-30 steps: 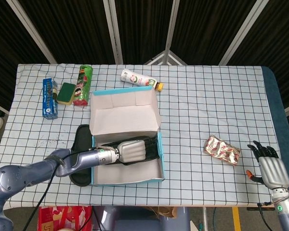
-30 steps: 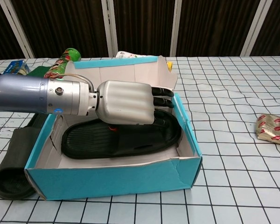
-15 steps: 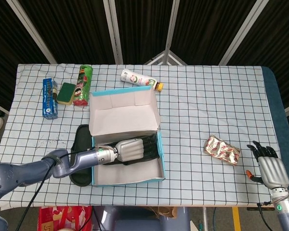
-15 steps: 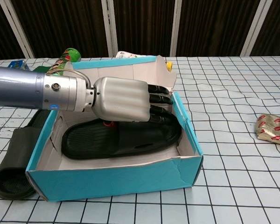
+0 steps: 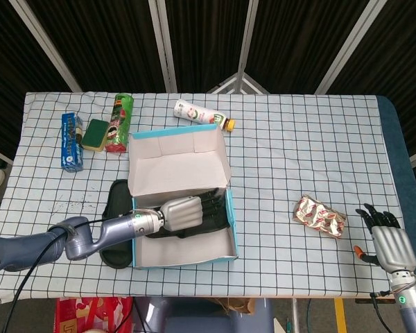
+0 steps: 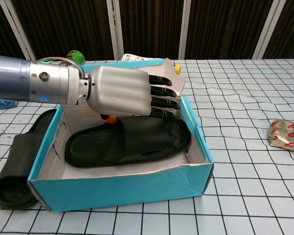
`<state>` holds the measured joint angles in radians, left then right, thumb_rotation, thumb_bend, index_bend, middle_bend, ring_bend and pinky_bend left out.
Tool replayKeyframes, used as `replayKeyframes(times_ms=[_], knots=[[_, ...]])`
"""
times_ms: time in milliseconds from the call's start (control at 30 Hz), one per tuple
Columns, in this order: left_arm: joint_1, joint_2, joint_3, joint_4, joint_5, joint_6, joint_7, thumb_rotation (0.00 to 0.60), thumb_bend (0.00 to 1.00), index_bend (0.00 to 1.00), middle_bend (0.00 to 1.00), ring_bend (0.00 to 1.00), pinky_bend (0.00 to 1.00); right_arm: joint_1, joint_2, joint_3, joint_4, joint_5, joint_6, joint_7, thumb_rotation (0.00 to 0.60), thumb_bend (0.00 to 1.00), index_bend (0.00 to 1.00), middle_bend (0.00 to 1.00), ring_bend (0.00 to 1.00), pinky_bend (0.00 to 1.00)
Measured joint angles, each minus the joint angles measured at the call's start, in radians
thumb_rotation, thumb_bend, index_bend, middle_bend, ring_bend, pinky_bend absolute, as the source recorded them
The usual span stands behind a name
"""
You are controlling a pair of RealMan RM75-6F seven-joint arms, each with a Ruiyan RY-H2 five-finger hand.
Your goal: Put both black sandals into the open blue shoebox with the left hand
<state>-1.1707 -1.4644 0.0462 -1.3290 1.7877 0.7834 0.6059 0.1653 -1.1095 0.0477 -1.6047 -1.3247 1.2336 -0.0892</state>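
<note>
One black sandal point(image 6: 132, 144) lies flat inside the open blue shoebox point(image 6: 117, 188), toe toward the right wall. My left hand point(image 6: 122, 90) hovers just above it with fingers stretched out and nothing in them. In the head view the left hand point(image 5: 184, 210) is over the sandal point(image 5: 222, 216) inside the shoebox point(image 5: 187, 258). The second black sandal point(image 6: 14, 169) lies on the table against the box's left wall, also visible from above point(image 5: 116, 201). My right hand point(image 5: 388, 239) rests open near the table's front right corner, far from the box.
A foil snack packet point(image 5: 319, 215) lies to the right of the box. Behind the box lie a green chip can point(image 5: 119, 122), a green sponge point(image 5: 95, 134), a blue carton point(image 5: 71, 141) and a white bottle point(image 5: 201, 114). The box's lid flap point(image 5: 177, 166) stands up at its far side.
My left hand has lifted off the sandal in the box and risen a little. The sandal stays flat in the box. The right hand has not moved.
</note>
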Motion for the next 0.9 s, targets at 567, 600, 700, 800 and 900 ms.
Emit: replayKeyframes(times_ms=[567,600,700,800,900], knots=[[0.230,0.314,-0.050,-0.268,-0.130,0.311,-0.124,0.600,0.22,0.15,0.28,0.00,0.00,-0.004,0.007,-0.001,-0.015,-0.004,0.009,0.002,0.600,0.29,0.16,0.08,0.16,0.10],[0.264,0.337,-0.045,-0.303,-0.154,0.323,-0.126,0.600,0.22,0.14,0.28,0.00,0.00,-0.004,0.008,-0.001,-0.015,-0.005,0.010,0.002,0.600,0.29,0.16,0.08,0.16,0.10],[0.347,0.387,-0.023,-0.402,-0.196,0.351,-0.132,0.600,0.22,0.14,0.29,0.00,0.00,-0.005,0.009,-0.002,-0.016,-0.006,0.011,0.004,0.600,0.29,0.16,0.08,0.16,0.10],[0.444,0.413,0.010,-0.464,-0.209,0.431,-0.144,0.600,0.20,0.12,0.28,0.00,0.00,-0.005,0.010,-0.003,-0.016,-0.008,0.010,0.007,0.600,0.29,0.16,0.08,0.16,0.10],[0.559,0.419,0.046,-0.495,-0.214,0.550,-0.164,0.600,0.18,0.11,0.26,0.00,0.00,-0.005,0.011,-0.004,-0.017,-0.010,0.009,0.009,0.600,0.29,0.16,0.08,0.16,0.10]])
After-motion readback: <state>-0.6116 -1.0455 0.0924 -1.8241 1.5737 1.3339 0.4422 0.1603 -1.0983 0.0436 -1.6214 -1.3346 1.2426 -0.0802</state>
